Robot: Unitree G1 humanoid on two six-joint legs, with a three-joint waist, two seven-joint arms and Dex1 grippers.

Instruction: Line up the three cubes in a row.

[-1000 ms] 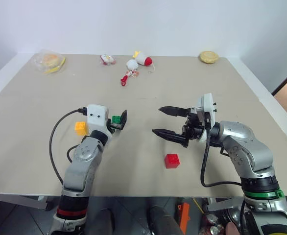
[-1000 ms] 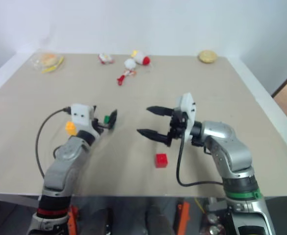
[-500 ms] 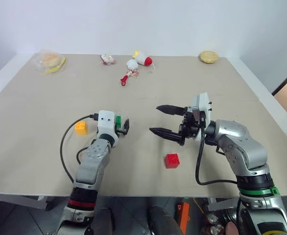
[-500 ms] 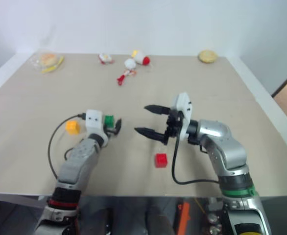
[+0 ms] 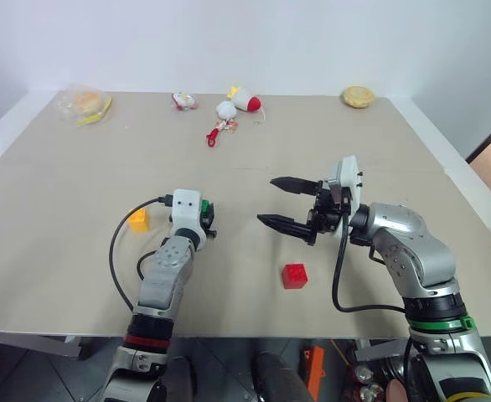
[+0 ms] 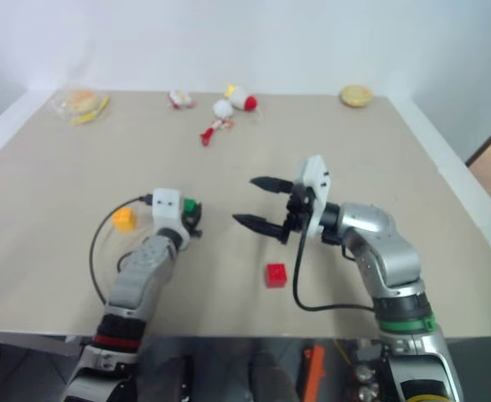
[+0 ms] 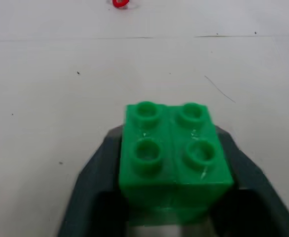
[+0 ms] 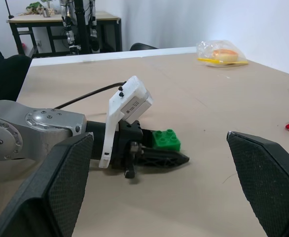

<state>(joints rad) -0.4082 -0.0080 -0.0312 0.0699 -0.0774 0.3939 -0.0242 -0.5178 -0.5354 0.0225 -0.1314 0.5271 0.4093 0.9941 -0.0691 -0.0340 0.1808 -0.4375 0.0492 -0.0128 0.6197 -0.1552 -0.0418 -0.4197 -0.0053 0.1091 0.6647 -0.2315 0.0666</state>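
from the head, the left gripper (image 5: 207, 219) is clenched on the green cube (image 5: 204, 209) low over the bench (image 5: 329, 151), yellow-orange cube (image 5: 138, 219) to its left, red cube (image 5: 294, 275) to its right below the released right gripper (image 5: 277, 203); the left wrist view shows both fingers (image 7: 97, 168) pressing the green cube's sides.

I'm looking down on a broad beige table (image 5: 329, 142) with a pale rim, set against a plain white wall (image 5: 254, 42). Beyond it, a dark-framed bench (image 8: 60, 29) stands by the wall under even light.

Three cubes (image 5: 138, 219) (image 5: 204, 211) (image 5: 294, 275) well apart on table (image 5: 53, 184), toys (image 5: 229, 110) behind.
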